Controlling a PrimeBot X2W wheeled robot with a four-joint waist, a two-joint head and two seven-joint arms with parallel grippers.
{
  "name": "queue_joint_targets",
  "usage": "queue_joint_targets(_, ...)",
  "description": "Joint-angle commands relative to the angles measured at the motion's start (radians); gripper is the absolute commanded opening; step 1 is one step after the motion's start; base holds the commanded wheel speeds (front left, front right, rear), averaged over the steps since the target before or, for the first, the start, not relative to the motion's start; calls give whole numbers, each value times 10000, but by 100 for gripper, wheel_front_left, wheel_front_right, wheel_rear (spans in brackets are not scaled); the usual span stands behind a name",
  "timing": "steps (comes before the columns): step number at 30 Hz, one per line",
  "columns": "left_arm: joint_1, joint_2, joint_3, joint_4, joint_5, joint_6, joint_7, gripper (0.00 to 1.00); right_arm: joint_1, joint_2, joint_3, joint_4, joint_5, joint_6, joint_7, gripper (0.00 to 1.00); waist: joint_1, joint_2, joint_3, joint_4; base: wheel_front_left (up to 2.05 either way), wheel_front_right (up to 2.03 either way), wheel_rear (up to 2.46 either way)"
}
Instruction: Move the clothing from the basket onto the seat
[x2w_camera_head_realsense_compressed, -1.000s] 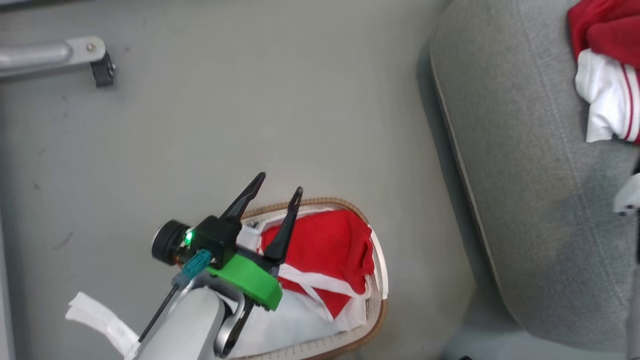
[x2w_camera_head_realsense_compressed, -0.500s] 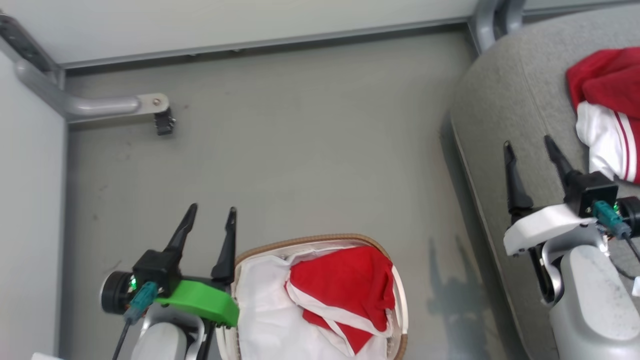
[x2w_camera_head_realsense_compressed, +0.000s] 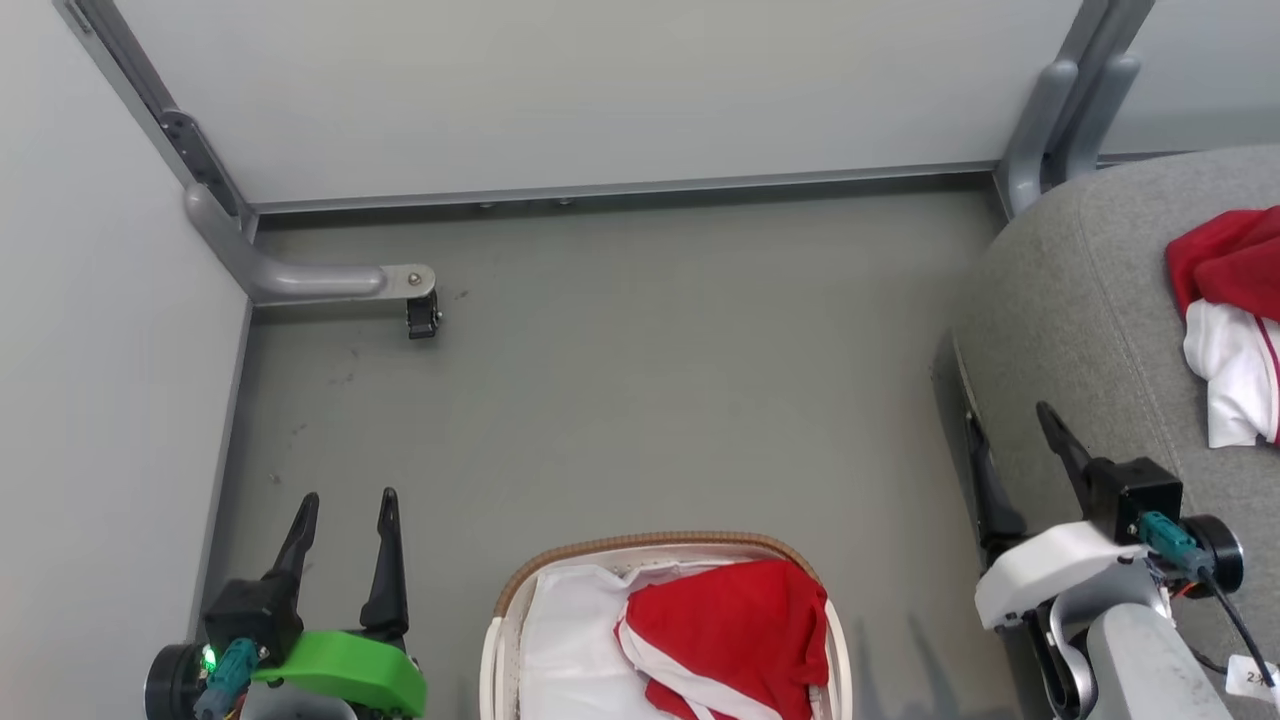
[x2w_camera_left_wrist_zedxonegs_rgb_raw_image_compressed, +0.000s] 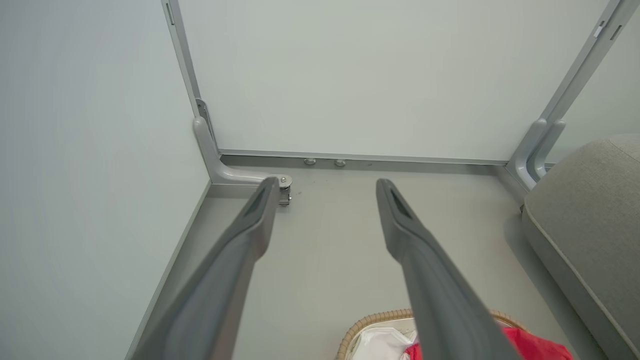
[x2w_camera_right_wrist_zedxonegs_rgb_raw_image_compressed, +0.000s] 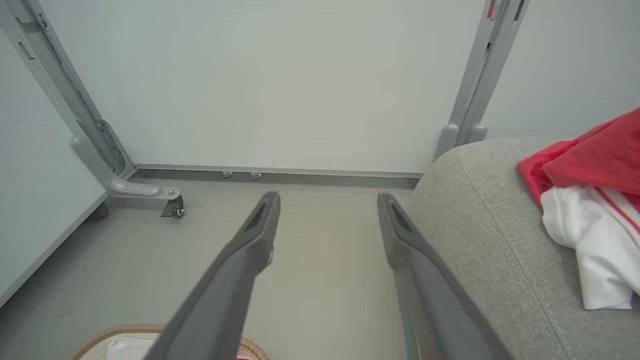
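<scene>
Red clothing (x2w_camera_head_realsense_compressed: 725, 630) lay bunched in the right half of the basket (x2w_camera_head_realsense_compressed: 640, 545), on the white liner (x2w_camera_head_realsense_compressed: 565, 640) and against the right wall. It was a crumpled heap with no clear long axis. Its white stripe trim ran along the left edge, slanting from far-left to near-right. The near part was cut by the picture's edge. Nothing gripped it.

Basket sat on the grey floor (x2w_camera_head_realsense_compressed: 650, 400) between the two grippers, the far curve of its brown rim toward the far wall.

Left gripper (x2w_camera_head_realsense_compressed: 349, 495) hung left of the basket, near it but apart. Fingers were spread wide, pointed far, over bare floor, holding nothing and touching nothing.

Right gripper (x2w_camera_head_realsense_compressed: 1008, 412) hung right of the basket at the left edge of the seat (x2w_camera_head_realsense_compressed: 1080, 330). Fingers were wide apart and empty, pointed far. Its left finger lay over the shadowed edge and its right finger over the cushion; contact with the fabric could not be told.

Second garment (x2w_camera_head_realsense_compressed: 1225, 300), red with a white part and red stripes, lay on the seat to the far right, well apart from the right gripper.

Seat was grey fabric, with a rounded far-left corner and a seam along its left edge.

Pale wall panel (x2w_camera_head_realsense_compressed: 600, 90) stood at the far side. A grey metal foot with a small caster (x2w_camera_head_realsense_compressed: 421, 318) rested on the floor at far left.
</scene>
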Motion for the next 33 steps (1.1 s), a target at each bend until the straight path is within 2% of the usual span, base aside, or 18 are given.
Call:
queue_joint_targets(1,250,-18,68,19,10,-30,4,100,246,-12,75,59,41,-10,-48,100,1,0,-394,172,0,0,0)
queue_joint_targets(9,833,-34,61,13,-267,-30,5,100,854,-7,209,254,144,-10,-49,100,1,0,-901,146,0,0,0)
queue_joint_targets(16,970,-35,-332,101,-385,-30,5,100,996,-3,326,337,249,-10,-49,100,1,0,-863,70,0,0,0)
queue_joint_targets(24,343,-31,-1120,293,-607,-30,5,100,544,-2,399,289,177,-10,-49,100,1,0,-199,-254,0,0,0)
queue_joint_targets(33,-1107,-23,-2776,1173,-1012,-30,5,100,-282,0,477,-173,145,-10,-49,100,1,0,1317,-1002,0,0,0)
